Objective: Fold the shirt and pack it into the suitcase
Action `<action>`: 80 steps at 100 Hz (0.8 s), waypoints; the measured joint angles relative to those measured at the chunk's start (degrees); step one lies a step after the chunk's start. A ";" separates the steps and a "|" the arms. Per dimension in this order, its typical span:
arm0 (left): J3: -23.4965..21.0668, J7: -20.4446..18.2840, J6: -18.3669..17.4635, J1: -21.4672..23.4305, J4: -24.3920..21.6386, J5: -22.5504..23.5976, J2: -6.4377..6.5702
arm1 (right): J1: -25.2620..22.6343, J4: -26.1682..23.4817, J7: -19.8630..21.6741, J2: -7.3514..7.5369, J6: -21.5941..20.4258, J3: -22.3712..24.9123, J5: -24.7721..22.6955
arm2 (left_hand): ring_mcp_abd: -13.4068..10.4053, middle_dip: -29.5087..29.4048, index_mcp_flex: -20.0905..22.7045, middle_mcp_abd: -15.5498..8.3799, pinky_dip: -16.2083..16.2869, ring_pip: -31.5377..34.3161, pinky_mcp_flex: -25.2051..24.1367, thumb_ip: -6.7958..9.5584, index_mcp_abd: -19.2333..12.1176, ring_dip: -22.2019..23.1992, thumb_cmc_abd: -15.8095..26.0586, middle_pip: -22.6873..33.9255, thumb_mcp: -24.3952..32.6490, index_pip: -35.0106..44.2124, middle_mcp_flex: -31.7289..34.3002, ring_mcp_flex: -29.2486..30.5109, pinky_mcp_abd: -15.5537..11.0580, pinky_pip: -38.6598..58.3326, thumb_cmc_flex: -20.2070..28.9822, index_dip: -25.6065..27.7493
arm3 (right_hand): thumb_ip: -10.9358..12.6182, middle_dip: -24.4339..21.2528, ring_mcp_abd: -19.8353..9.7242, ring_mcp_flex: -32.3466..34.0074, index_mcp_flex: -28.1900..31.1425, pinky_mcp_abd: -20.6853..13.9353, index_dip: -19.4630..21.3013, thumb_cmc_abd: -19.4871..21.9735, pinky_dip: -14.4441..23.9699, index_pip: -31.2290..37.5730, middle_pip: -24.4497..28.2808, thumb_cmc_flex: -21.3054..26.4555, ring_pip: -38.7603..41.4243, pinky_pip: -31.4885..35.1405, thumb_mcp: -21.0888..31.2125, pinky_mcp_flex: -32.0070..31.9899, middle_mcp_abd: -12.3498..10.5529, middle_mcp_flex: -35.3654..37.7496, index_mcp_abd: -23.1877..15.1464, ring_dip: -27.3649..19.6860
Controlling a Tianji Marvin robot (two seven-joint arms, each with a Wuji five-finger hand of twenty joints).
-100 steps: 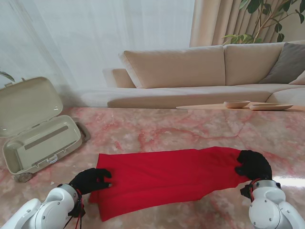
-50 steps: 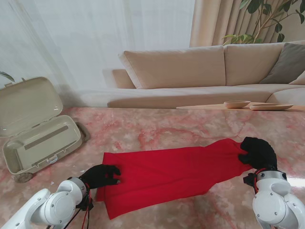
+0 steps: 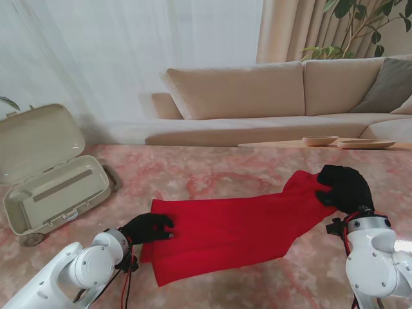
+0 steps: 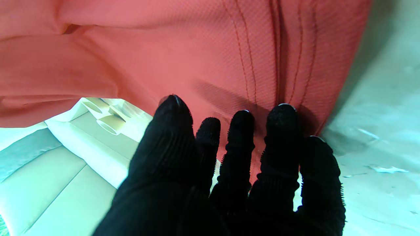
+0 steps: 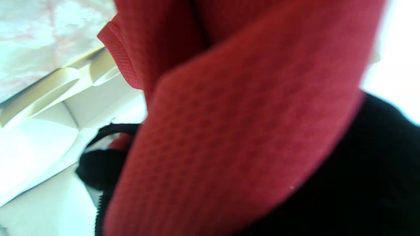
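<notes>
1. Left hand: nearest me, black-gloved, at the shirt's left end. In the stand view it rests on the cloth edge. In its wrist view the fingers lie side by side, tips on the fabric near a stitched seam. Whether any cloth is pinched under them, cannot tell.
2. Shirt: red, spread as a long band across the table, running from the left hand to the right hand. The left part lies flat; the right end rises off the table toward the right hand. A loose corner at the left end points toward me.
3. Right hand: black-gloved, at the shirt's right end, a little farther from me than the left hand. Fingers closed around the bunched, lifted cloth. Its wrist view is filled with red fabric draped over the glove, a hemmed edge showing; blurred at this range.
4. Suitcase: beige, open, lid tilted back, well to the left of the shirt and farther from me. Apart from the cloth.
5. Sofa: beige, far beyond the shirt, past the table's far edge.
</notes>
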 measured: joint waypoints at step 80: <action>2.58 3.84 -1.36 -2.66 3.45 -5.03 -1.71 | 3.85 -6.22 2.29 0.89 -0.34 -15.67 4.65 | 0.00 -0.01 0.00 0.08 0.00 0.00 -0.02 0.00 0.11 0.00 0.00 -0.02 0.00 0.00 0.00 -0.13 0.02 0.00 0.01 0.00 | 0.00 0.00 -0.01 0.05 0.00 0.00 -0.01 -0.15 0.07 0.01 -0.68 0.06 0.13 0.02 0.38 0.07 -0.01 0.34 -0.01 0.00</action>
